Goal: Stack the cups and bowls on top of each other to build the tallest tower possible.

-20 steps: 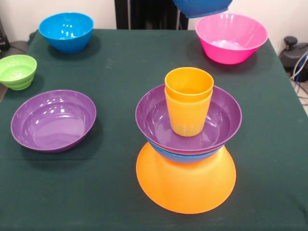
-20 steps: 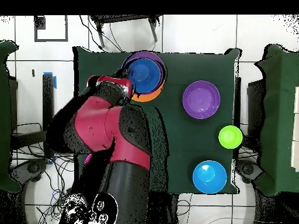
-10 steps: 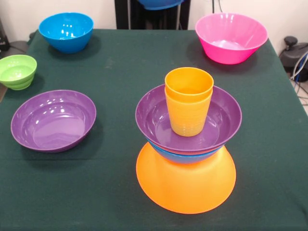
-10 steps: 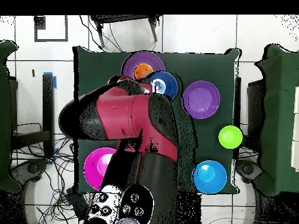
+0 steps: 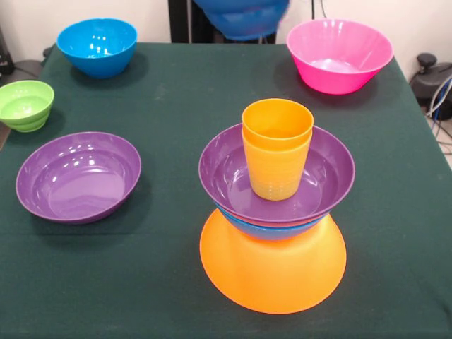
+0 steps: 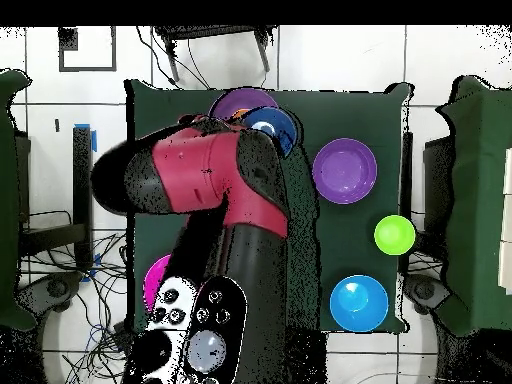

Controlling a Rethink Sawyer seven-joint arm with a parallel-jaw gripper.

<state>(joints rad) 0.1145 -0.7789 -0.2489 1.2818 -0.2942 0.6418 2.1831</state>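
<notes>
The tower stands near the table's front. A wide yellow-orange bowl [image 5: 272, 275] lies upside down as its base. On it sit a bright blue bowl [image 5: 272, 230] and a purple bowl [image 5: 321, 176]. Inside the purple bowl stands the yellow cup [image 5: 275, 176] with the orange cup [image 5: 277, 121] nested in it. A dark blue bowl [image 5: 241, 18] [image 6: 274, 131] hangs in the air beyond the tower, at the arm's [image 6: 205, 185] end. In the overhead view it overlaps the tower's purple rim [image 6: 232, 100]. The arm's wrist hides the gripper, which carries the bowl.
Loose on the green cloth are a pink bowl [image 5: 339, 55], a bright blue bowl [image 5: 97, 46] [image 6: 359, 303], a small green bowl [image 5: 26, 104] [image 6: 394, 234] and a second purple bowl [image 5: 78, 176] [image 6: 344, 171]. Cables lie past the table's right edge.
In the front view the dark blue bowl swung from the upper right to the upper middle and now hangs lower. The arm shifted only a little; the tower stayed still.
</notes>
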